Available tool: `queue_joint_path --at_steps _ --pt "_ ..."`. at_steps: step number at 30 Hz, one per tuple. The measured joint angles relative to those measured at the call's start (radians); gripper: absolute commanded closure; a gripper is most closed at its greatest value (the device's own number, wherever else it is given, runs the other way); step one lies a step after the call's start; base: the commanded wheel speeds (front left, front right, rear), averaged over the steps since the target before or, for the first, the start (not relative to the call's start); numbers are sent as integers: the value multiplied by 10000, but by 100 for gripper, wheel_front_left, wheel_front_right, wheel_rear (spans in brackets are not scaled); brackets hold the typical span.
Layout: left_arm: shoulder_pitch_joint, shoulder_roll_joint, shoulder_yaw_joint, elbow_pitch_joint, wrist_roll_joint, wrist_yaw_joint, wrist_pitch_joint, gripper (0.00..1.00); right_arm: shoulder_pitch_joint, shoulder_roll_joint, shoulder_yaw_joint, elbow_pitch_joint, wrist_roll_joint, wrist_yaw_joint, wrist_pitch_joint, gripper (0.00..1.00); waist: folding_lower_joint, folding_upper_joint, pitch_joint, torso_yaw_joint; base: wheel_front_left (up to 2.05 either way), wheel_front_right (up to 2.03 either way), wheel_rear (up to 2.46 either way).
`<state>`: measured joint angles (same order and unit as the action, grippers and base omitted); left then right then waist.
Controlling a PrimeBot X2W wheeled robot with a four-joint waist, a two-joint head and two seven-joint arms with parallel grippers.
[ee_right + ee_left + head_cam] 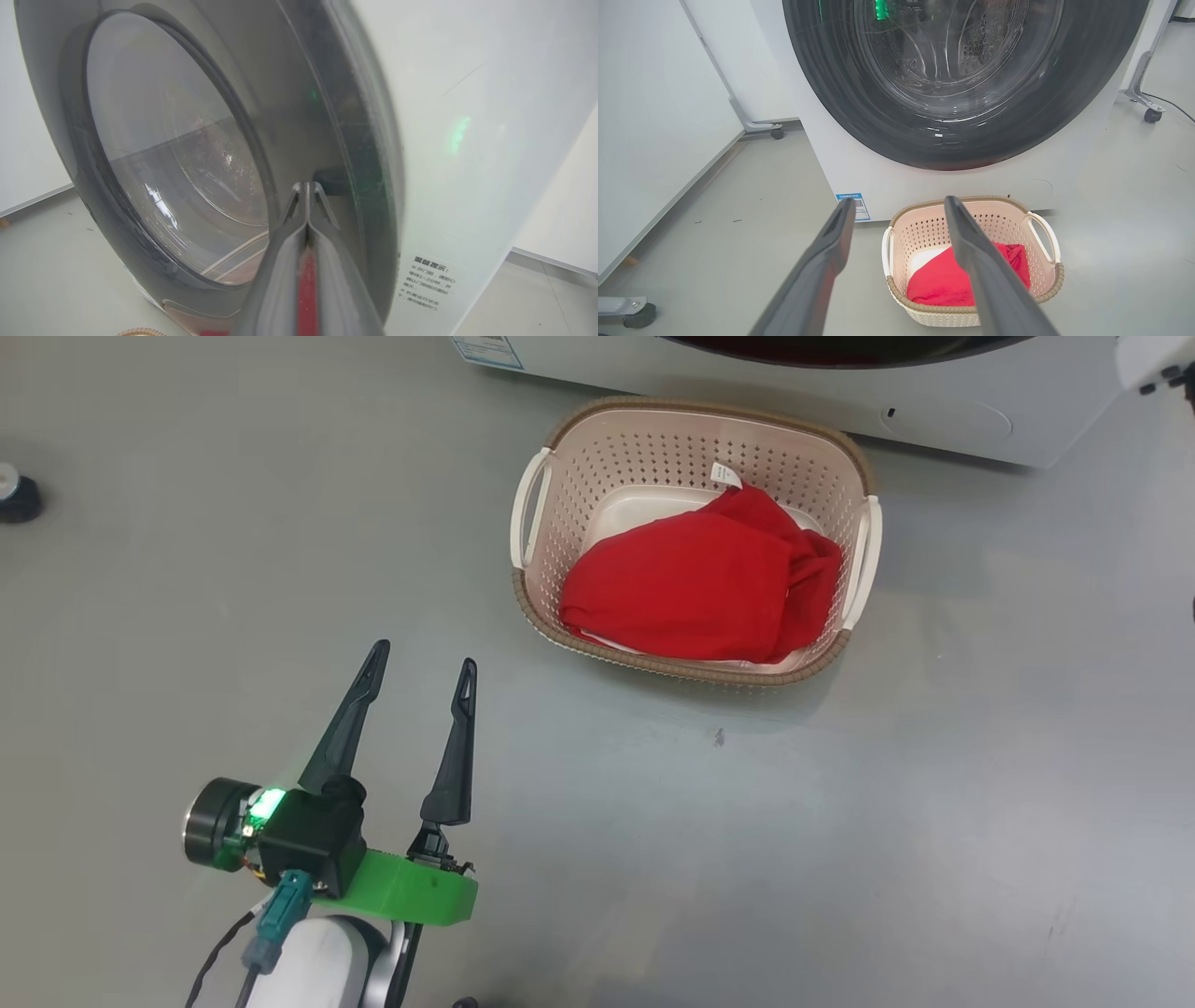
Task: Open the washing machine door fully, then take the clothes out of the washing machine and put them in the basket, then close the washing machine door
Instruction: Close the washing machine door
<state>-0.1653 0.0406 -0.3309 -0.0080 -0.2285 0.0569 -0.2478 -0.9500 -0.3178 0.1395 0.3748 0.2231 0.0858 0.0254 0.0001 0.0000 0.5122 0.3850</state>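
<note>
The cream basket (532, 509) stands on the floor in front of the white washing machine (934, 415), with red clothes (700, 583) lying in it. My left gripper (422, 658) hovers open and empty over the floor, to the near left of the basket. In the left wrist view the black round washing machine door (859, 116) lies flat against the machine (859, 172) and looks closed, above the basket (1036, 221) and clothes (938, 280). My right gripper (306, 186) is shut, its tips at the door (154, 154) near its right rim, beside a dark recess.
A white panel (658, 116) on castors stands left of the machine. A metal stand with a castor (1152, 114) is on the right. A dark round object (14, 495) sits at the far left on the grey floor. A pale part of my right arm (1153, 364) shows top right.
</note>
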Motion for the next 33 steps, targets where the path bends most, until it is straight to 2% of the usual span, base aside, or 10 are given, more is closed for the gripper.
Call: queue_joint_path --at_steps 16,24,33 --pt "-98 -29 -192 171 -81 2 -12 0 -736 -104 -230 771 -48 -105 -464 100 0 0 132 331 0 0 0" --pt "-249 -35 -196 309 -81 44 -13 0 -696 232 -121 1018 180 -46 -1085 100 0 0 101 280 0 0 0" --pt "-266 -36 63 236 -81 173 -17 0 159 861 221 890 506 121 -1850 100 -1 0 18 -125 0 0 0"
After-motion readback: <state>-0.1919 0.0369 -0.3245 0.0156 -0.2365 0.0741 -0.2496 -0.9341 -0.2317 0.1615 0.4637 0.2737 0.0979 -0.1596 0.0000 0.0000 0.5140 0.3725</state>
